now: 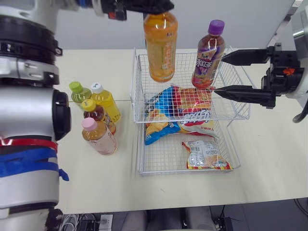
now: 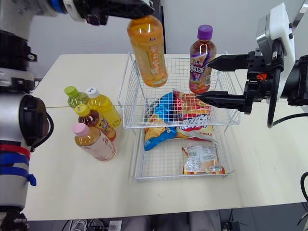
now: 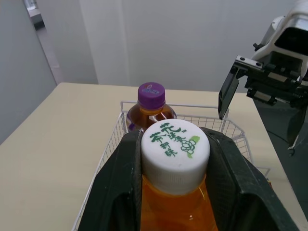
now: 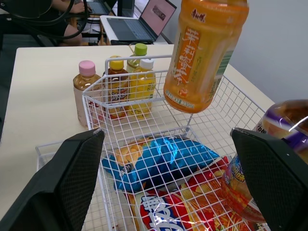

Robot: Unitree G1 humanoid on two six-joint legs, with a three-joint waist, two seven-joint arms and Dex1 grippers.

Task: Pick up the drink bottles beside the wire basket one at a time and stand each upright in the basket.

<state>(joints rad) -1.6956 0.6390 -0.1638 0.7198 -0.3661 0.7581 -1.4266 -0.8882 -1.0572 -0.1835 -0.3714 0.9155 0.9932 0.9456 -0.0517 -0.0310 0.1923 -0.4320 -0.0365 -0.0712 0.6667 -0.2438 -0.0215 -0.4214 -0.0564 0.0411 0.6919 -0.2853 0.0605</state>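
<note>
Gripping orange bottle by cap with left gripper, dangling it upright over wire basket top tier. Cap hold probably for straight drop-in. Purple-cap bottle already standing on right side of that tier. Right gripper spread wide beside it, empty, likely keeping clear. Four more bottles clustered on table left of basket.

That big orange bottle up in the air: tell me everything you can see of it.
The large orange drink bottle is clear plastic, full of orange liquid, with an orange label bearing Chinese characters and a white screw cap printed in green. The left gripper clamps it at the cap, so it hangs roughly upright, slightly tilted, over the upper tier of the white wire basket. Nothing else appears to touch it.
</note>
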